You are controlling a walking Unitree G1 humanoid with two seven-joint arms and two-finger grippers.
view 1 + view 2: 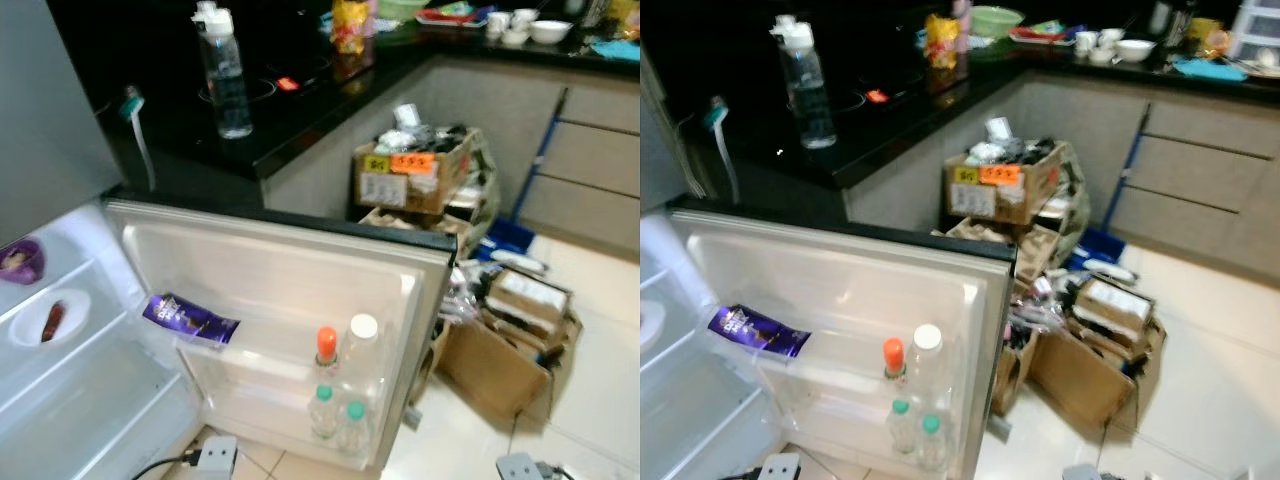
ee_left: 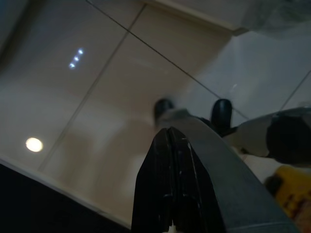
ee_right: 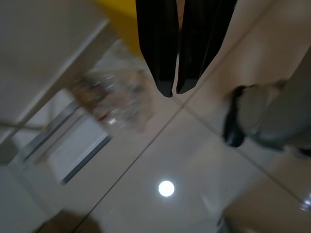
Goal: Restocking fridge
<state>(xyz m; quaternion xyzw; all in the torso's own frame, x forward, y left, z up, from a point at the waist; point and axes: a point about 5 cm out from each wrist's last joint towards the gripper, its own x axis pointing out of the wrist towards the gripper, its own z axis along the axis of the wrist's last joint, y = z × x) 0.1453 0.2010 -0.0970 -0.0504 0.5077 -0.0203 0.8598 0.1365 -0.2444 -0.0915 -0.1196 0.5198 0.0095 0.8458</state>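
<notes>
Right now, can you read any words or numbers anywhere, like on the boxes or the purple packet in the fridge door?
No text can be read for sure.
Purple packet on the fridge door shelf: print too blurred.
Yellow and orange stickers on the top cardboard box: dark marks, too small.
White label on that box: too small.
Yellow packet on the counter: too blurred.

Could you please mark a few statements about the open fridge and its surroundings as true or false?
1. The fridge door stands open. True.
2. A purple chocolate bar lies on the door's upper shelf. True.
3. The orange-capped bottle stands on the black counter. False: it stands in the door rack beside a white-capped bottle.
4. The clear water bottle lies on the floor. False: it stands upright on the counter.
5. Cardboard boxes sit beside the cabinets. True.
</notes>
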